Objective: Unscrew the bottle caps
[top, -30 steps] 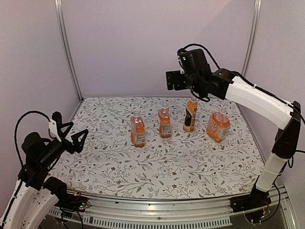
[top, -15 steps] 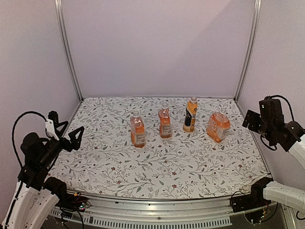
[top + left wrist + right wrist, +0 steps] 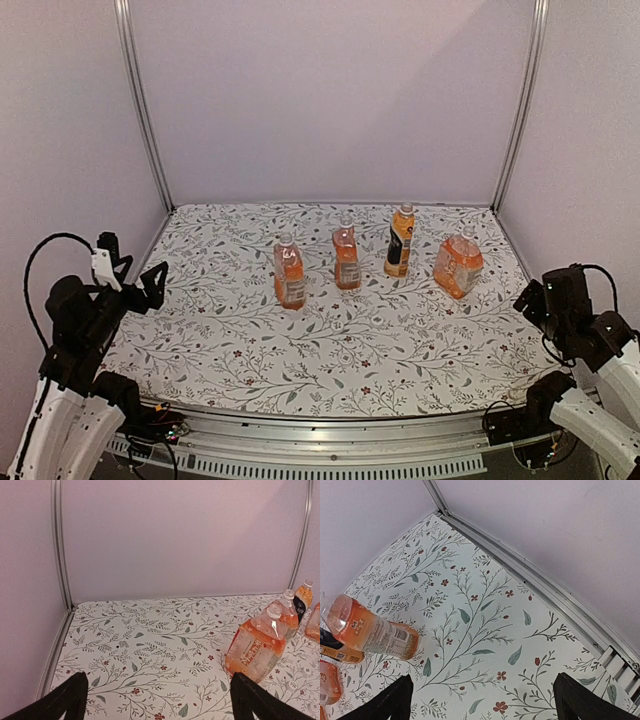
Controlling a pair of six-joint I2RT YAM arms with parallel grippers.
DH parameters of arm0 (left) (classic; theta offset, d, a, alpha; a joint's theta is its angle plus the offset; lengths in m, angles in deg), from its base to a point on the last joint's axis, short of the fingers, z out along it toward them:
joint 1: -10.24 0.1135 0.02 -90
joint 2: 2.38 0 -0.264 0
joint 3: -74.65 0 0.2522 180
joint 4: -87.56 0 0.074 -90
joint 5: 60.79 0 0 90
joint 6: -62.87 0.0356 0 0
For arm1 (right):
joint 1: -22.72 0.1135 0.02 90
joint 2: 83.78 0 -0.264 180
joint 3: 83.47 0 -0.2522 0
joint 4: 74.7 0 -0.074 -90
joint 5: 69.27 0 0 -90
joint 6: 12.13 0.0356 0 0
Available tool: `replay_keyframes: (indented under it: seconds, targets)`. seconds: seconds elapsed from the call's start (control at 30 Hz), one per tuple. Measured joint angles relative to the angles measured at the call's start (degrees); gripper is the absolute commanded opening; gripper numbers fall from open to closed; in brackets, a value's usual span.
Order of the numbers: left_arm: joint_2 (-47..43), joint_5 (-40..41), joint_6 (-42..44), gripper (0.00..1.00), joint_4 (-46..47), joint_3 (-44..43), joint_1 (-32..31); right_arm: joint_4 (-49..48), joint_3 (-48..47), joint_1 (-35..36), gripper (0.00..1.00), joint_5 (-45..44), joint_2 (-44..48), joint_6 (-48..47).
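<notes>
Several clear bottles of orange drink stand in a row across the middle of the floral table. From left to right they are a slim bottle (image 3: 289, 272), a waisted one (image 3: 346, 258), a dark-labelled one (image 3: 400, 241) and a wide one (image 3: 459, 263). A small pale bottle cap (image 3: 286, 240) tops the slim bottle, and the others also look capped. My left gripper (image 3: 135, 265) hangs open at the near left, far from the row. My right gripper (image 3: 527, 298) is open low at the near right. In the left wrist view the slim bottle (image 3: 255, 650) stands ahead of the right finger (image 3: 245, 695).
Metal frame posts (image 3: 138, 100) and pale walls close in the table (image 3: 330, 350) on three sides. In the right wrist view a metal rail (image 3: 540, 580) runs along the table's right edge, and the wide bottle (image 3: 375, 630) is at the far left.
My right arm has pulled back from above the dark-labelled bottle to the near right edge of the table. The left gripper has dropped slightly and drawn back. The bottles have not moved.
</notes>
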Motion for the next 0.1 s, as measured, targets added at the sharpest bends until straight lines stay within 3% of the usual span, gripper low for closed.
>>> replay_keyframes:
  seconds: [0.1]
  targets:
    - [0.44, -0.44, 0.00, 1.00, 0.00, 0.17, 0.98, 0.83, 0.98, 0.00, 0.99, -1.22, -0.20, 2.25]
